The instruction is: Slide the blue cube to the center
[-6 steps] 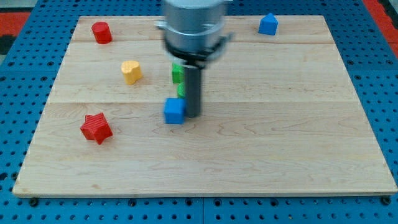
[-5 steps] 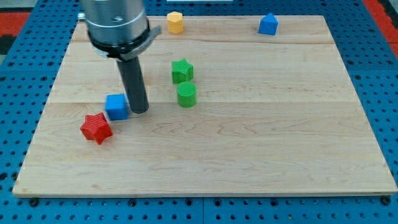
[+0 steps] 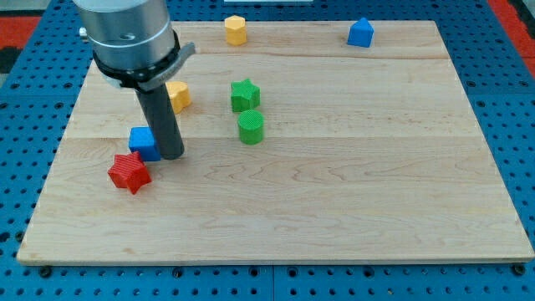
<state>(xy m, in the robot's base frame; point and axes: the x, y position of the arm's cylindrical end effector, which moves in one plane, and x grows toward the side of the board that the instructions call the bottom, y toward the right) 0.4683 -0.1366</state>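
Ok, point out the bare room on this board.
Bare wood runs right of the green cylinder and along the bottom. Crowded at left: my tip touches the blue cube, beside the red star.

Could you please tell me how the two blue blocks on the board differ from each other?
The blue cube is box-shaped, while the blue house-shaped block has a peaked top. The blue cube sits at the view's left, just above the red star, with my tip close on its right; the blue house-shaped block stands alone near the view's top right edge. Both share the same blue colour and rest on the wooden board.
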